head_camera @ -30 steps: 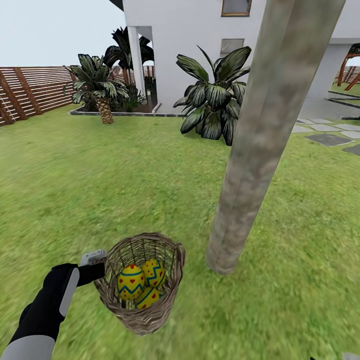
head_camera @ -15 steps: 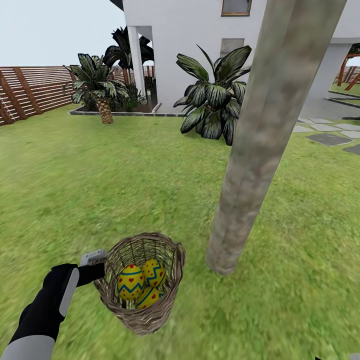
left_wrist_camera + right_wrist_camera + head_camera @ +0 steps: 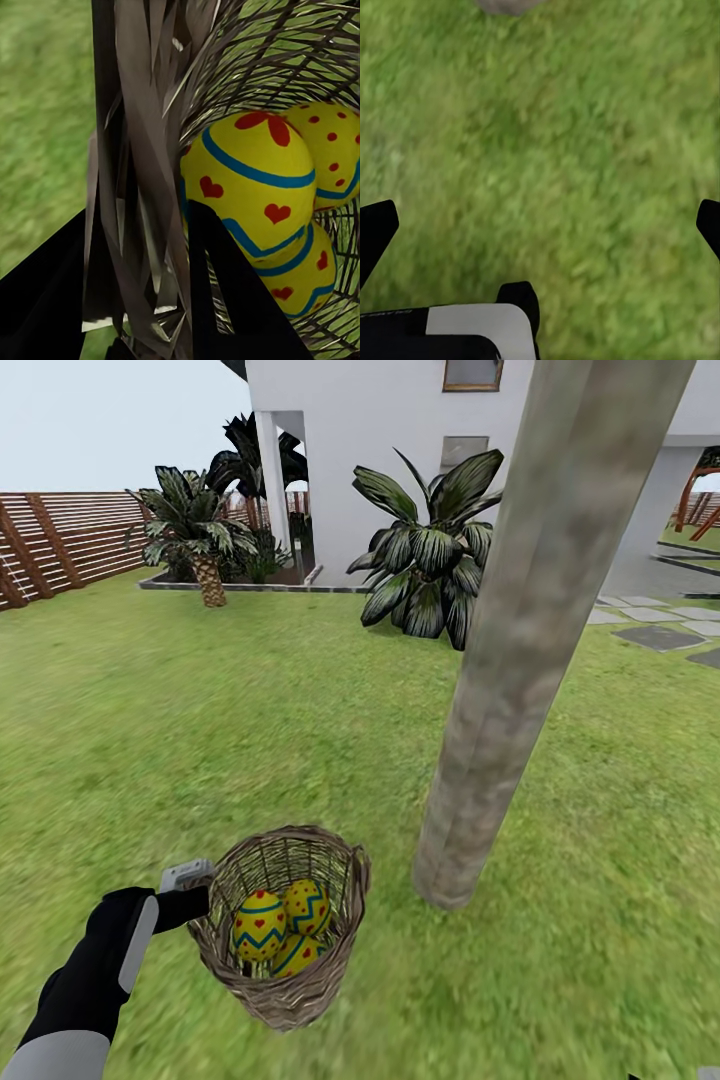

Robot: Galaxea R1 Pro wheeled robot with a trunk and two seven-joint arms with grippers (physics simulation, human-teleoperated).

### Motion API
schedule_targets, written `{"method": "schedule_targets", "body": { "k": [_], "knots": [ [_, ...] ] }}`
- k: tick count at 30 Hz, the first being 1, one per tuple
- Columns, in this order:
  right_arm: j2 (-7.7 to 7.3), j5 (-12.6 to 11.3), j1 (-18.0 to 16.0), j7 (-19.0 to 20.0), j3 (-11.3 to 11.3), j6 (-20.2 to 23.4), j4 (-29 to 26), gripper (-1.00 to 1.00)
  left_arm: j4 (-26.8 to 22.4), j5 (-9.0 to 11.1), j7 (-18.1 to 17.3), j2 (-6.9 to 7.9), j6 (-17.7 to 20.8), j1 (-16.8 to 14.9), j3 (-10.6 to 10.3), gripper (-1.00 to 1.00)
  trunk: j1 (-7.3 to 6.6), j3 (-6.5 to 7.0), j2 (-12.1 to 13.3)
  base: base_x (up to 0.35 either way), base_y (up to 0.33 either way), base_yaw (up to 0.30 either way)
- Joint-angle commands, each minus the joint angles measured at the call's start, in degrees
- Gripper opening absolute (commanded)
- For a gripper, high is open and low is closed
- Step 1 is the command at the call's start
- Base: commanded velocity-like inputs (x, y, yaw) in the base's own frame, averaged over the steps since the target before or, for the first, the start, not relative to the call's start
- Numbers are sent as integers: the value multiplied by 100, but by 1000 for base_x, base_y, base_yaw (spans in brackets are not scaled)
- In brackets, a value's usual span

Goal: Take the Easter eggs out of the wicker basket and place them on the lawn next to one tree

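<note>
Now I am gripping the small brown woven-twig wicker basket by its rim with my left pincer; my right pincer is hanging wide open over grass; I should set it down level beside the grey-brown mottled trunk, so the three glossy yellow painted eggs stay in.

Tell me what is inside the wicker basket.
The wicker basket holds three Easter eggs, piled touching. The lowest is partly covered, and the basket floor beneath them is hidden.

A white house is seen at 12 o'clock, a slatted fence at 10, paving slabs at 2.
</note>
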Motion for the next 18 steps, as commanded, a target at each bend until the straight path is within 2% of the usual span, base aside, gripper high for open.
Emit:
{"method": "schedule_targets", "body": {
  "k": [1,7,10,11,12,14,15,16,17,18],
  "knots": [
    [0,-34,-5,20,18,-18,10,100,-7,92,-5,-2,31,-5,7,-100,24,-25,-48,0,0,0],
    [3,-33,-5,25,16,-18,5,100,-3,91,-5,-8,31,-5,7,-100,155,-133,-289,0,0,0],
    [2,-10,-22,28,-9,105,-230,100,1,85,-5,-14,31,-5,2,-100,221,-187,-409,0,0,0],
    [5,-9,-47,28,-14,515,-801,100,1,85,-5,-24,31,-5,-6,-100,243,-205,-449,0,0,0],
    [21,-8,-56,24,-16,1127,-1434,100,1,84,-5,-31,31,-5,-8,-100,265,-223,-489,0,0,0],
    [314,-89,-66,20,-16,2537,-3085,100,4,84,-5,-27,31,-5,-3,-100,309,-259,-569,0,0,0],
    [412,-358,-66,20,-12,2969,-3537,100,7,84,-5,-31,31,-5,-2,-100,331,-277,-610,0,0,0],
    [455,-791,-67,20,-4,3460,-3929,100,9,84,-5,-34,31,-5,-5,-100,353,-295,-650,0,0,0],
    [468,-1357,-67,20,5,4000,-4297,100,12,84,-5,-41,31,-5,-8,-100,375,-313,-690,0,0,0],
    [460,-1781,-67,23,8,4273,-4481,100,21,87,-5,-43,31,-5,-9,-100,397,-331,-730,0,0,0]
  ]
}}
